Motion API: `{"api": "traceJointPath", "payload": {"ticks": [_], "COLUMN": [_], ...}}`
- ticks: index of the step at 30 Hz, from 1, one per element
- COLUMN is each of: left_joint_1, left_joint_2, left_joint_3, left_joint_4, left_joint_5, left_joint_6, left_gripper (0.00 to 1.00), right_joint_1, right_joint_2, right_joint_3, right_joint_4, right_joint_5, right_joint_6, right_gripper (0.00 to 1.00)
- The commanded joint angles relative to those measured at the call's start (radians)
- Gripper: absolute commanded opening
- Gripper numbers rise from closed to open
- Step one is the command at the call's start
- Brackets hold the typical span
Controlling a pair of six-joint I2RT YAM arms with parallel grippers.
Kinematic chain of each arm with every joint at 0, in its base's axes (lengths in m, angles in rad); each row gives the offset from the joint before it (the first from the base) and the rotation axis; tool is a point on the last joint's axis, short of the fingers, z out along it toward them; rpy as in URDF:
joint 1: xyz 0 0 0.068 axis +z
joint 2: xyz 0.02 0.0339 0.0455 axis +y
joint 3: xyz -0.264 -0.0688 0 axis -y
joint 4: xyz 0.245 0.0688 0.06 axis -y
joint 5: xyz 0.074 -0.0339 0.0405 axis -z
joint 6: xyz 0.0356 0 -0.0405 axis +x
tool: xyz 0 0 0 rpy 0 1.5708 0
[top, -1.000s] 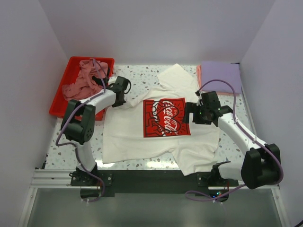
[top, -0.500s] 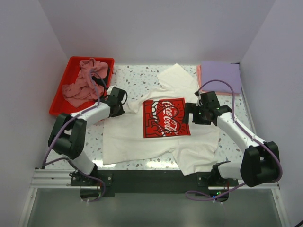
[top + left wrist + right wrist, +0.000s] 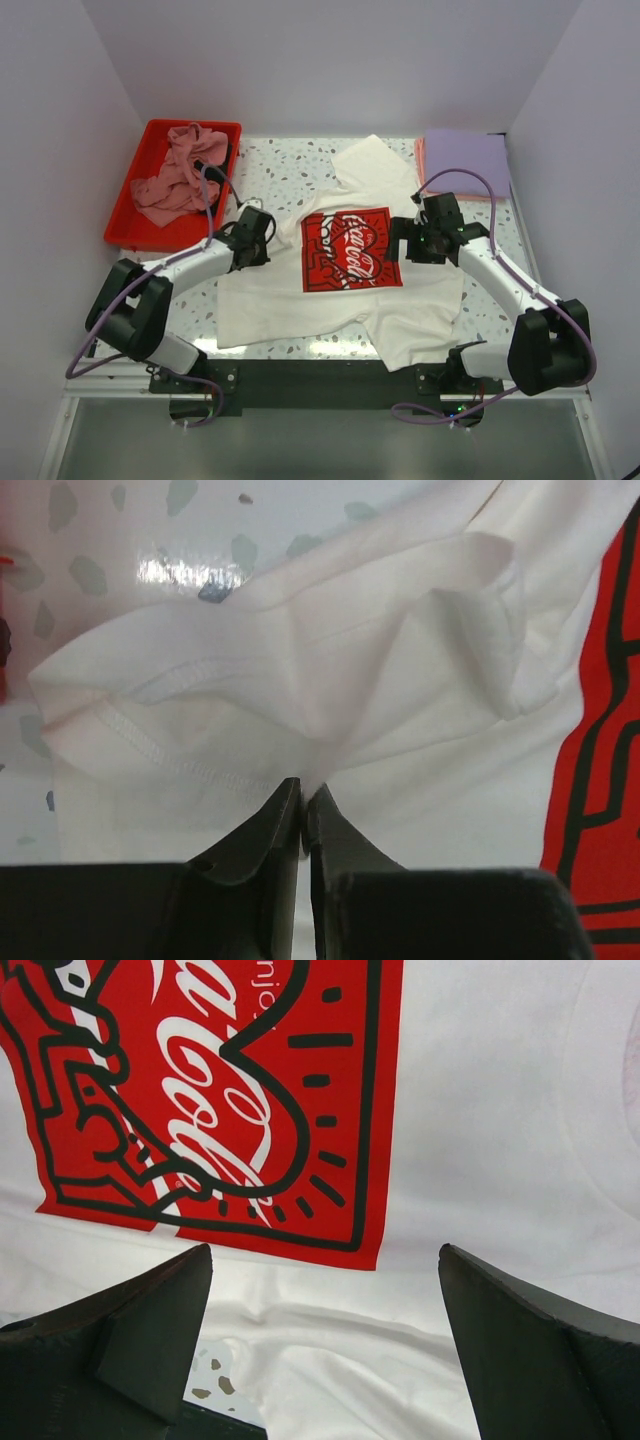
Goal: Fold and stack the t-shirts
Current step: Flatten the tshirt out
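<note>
The white Coca-Cola t-shirt [image 3: 300,300] lies spread over the middle of the table [image 3: 290,170], light, limp and quick to bunch. My left fingers [image 3: 302,802] are clenched on its puckered sleeve [image 3: 300,680] at the shirt's 10 o'clock. My right fingers [image 3: 397,242] hang spread by the print [image 3: 352,248] at its 3 o'clock edge, grasping nothing and perhaps just clear of the cloth. I'd pinch the hems, not the loose middle.

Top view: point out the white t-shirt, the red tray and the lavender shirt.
white t-shirt [image 3: 290,305]: top view, plain cloth low on the body.
red tray [image 3: 195,124]: top view, its far rim.
lavender shirt [image 3: 465,160]: top view, middle of the folded top face.
</note>
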Motion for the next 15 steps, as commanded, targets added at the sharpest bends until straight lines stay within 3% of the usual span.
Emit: {"api": "traceJointPath", "payload": {"ticks": [1,5,12,13,15], "left_joint_1": [-0.005,-0.016,-0.022,-0.022,-0.021], "left_joint_2": [-0.061,-0.089,-0.165,-0.169,-0.143], "left_joint_3": [-0.044,-0.047,0.034,0.059,0.097], "left_joint_4": [-0.033,-0.041,-0.027,-0.003,0.045], "left_joint_5": [-0.005,0.017,0.06,0.06,0.076], "left_joint_6": [-0.008,-0.002,0.031,0.04,0.086], "left_gripper": [0.14,0.45,0.77,0.89,0.99], "right_joint_1": [-0.001,-0.001,-0.001,-0.001,-0.001], "right_joint_2": [-0.018,-0.015,-0.026,-0.024,-0.026], "right_joint_3": [0.015,0.014,0.014,0.012,0.012], "right_joint_4": [0.016,0.02,0.018,0.018,0.019], "right_joint_5": [0.002,-0.001,-0.004,-0.006,-0.013], "right_joint_6": [-0.007,-0.006,-0.006,-0.006,-0.004], "right_gripper": [0.99,0.99,0.99,0.99,0.99]}}
